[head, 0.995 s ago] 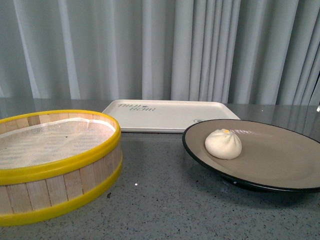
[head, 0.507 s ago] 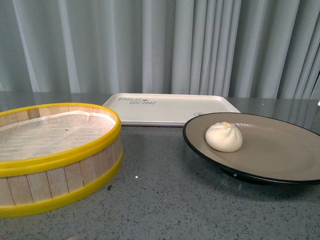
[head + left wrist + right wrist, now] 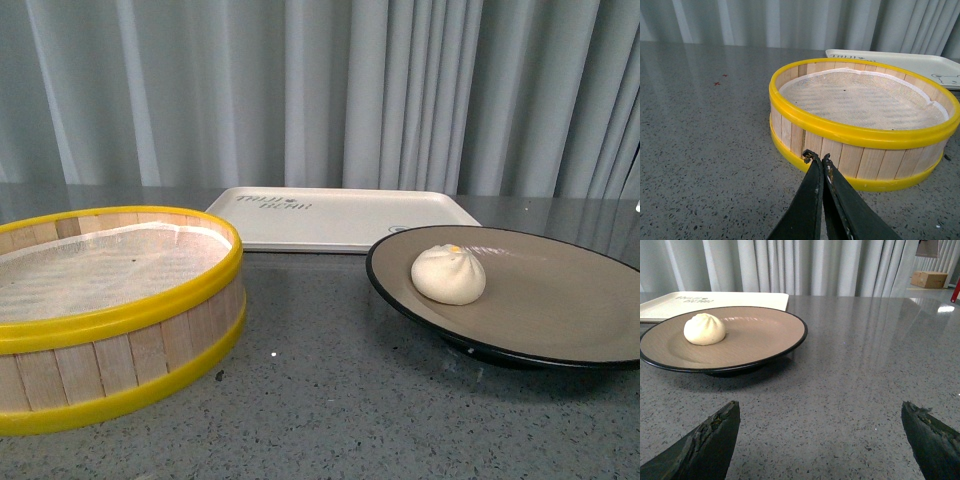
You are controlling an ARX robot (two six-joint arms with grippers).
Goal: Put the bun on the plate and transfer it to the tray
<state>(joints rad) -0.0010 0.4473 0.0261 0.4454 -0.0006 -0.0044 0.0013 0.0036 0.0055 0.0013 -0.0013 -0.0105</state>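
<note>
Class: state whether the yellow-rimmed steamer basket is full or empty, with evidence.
Empty. The steamer basket holds only its white mesh liner; the bun sits on the plate.

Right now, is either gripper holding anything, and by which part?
Nothing is held: left gripper, jaws shut on nothing; right gripper, jaws open. The bun lies on the plate.

Quick tally: 1 bun [image 3: 448, 275], just the one. 1 plate [image 3: 560, 310]. 1 tray [image 3: 350, 222]. 1 steamer basket [image 3: 120, 360]. 1 table [image 3: 340, 410] carries the lot, w/ 1 grey curtain [image 3: 300, 90] behind. Wrist cams: left gripper [image 3: 819, 159], 2 fingers [image 3: 807, 215]; right gripper [image 3: 820, 410], 2 fingers too, so 2 grippers, 4 fingers total. Way back, 1 cardboard box [image 3: 931, 279], right wrist view only.
</note>
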